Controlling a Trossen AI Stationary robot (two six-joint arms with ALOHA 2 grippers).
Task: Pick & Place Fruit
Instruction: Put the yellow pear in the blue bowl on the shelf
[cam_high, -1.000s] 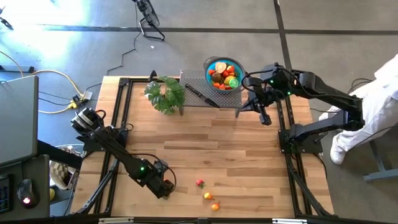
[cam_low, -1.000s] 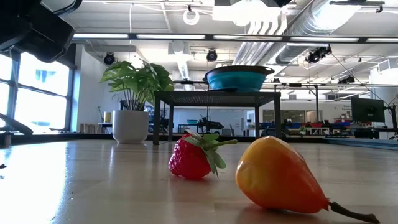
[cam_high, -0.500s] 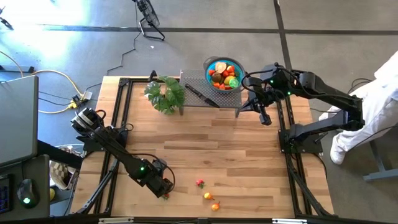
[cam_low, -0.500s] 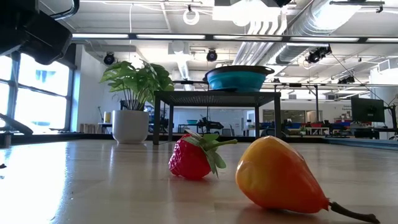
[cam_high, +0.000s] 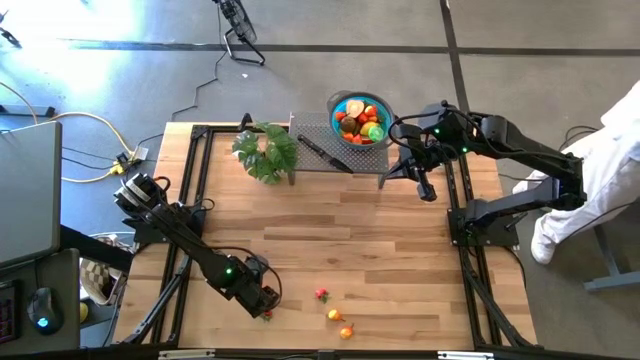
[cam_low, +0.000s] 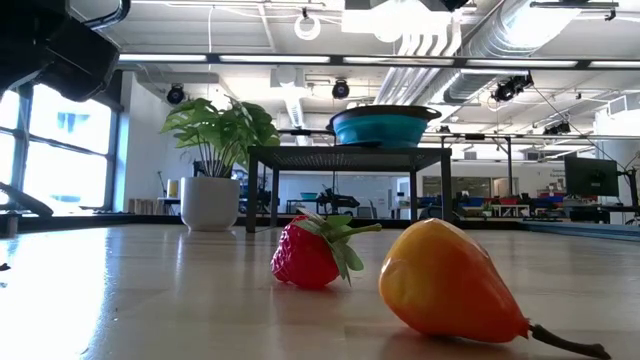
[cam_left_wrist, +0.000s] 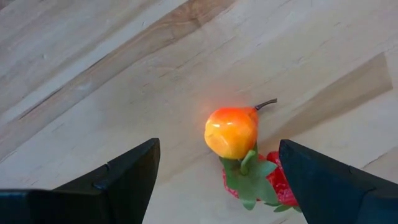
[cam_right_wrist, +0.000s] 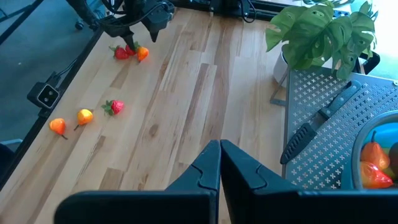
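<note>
Against half a second ago we find nothing shifted: the left gripper (cam_high: 268, 308) still hangs with its fingers spread apart just above an orange-yellow pear (cam_left_wrist: 231, 132) and a strawberry (cam_left_wrist: 260, 184) that touch each other on the wooden table (cam_high: 380, 235). Beyond them another strawberry (cam_high: 321, 294) and two more orange fruits (cam_high: 335, 316) lie apart, well short of the blue bowl (cam_high: 360, 119) of fruit on its perforated rack (cam_right_wrist: 323, 149). By that bowl the right gripper (cam_right_wrist: 220, 163) waits, fingers pressed together, near a knife (cam_right_wrist: 320, 125) and potted plant (cam_high: 266, 152), the bright ceiling-lit room behind.
</note>
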